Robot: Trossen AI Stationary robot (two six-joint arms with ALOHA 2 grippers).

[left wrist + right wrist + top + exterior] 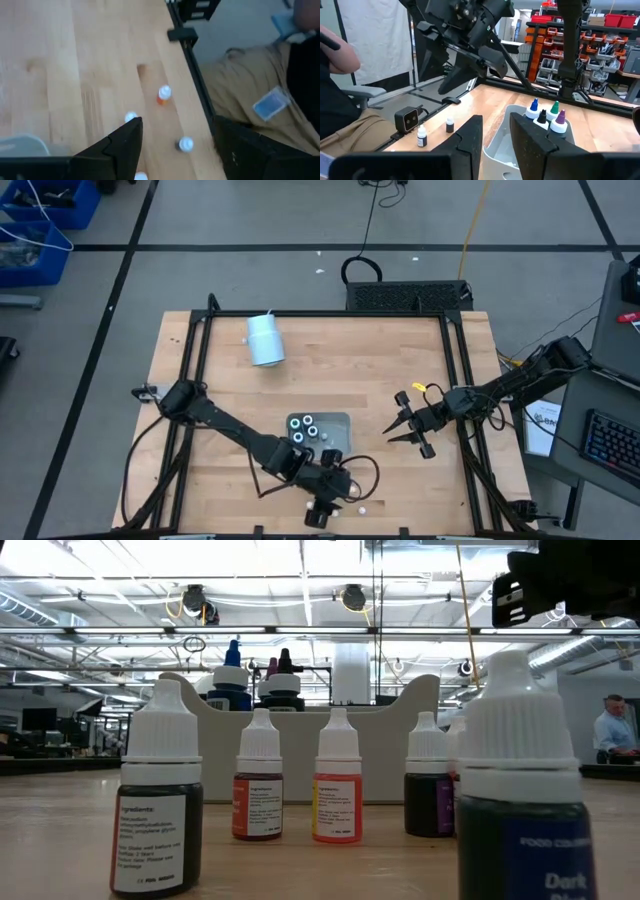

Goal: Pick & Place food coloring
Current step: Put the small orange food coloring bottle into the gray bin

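Small white-capped food coloring bottles (163,94) stand loose on the wooden table near its front edge; the low view shows them upright on their bases (337,780). More bottles (308,427) stand in the grey tray (340,420). My left gripper (177,127) hovers open above the loose bottles, with nothing between its fingers; in the high view it is at the near edge (340,495). My right gripper (392,428) waits right of the tray, raised and open by a narrow gap (495,125), holding nothing.
A white cylinder (265,340) lies at the table's far left. A black frame rail (192,65) runs along the near edge, where a small camera box (409,119) sits. A seated person in tan trousers (250,90) is just beyond that rail.
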